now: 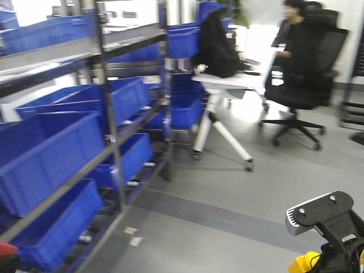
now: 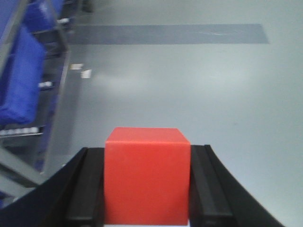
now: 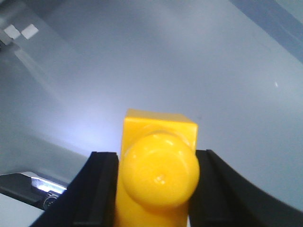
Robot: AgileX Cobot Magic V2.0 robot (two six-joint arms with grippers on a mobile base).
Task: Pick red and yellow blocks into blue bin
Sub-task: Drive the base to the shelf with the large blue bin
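While both arms hung over the grey floor (image 2: 199,94), the left gripper (image 2: 147,191) pinched the red cube (image 2: 147,170) between its two black fingers (image 2: 85,189), the cube's flat sides pressed against them. The right gripper (image 3: 155,189) clamped the yellow brick (image 3: 160,130) likewise, a round stud facing its camera. Blue crates (image 1: 51,153) sat on the metal rack (image 1: 109,119) at the left of the front view, neither block in any of them.
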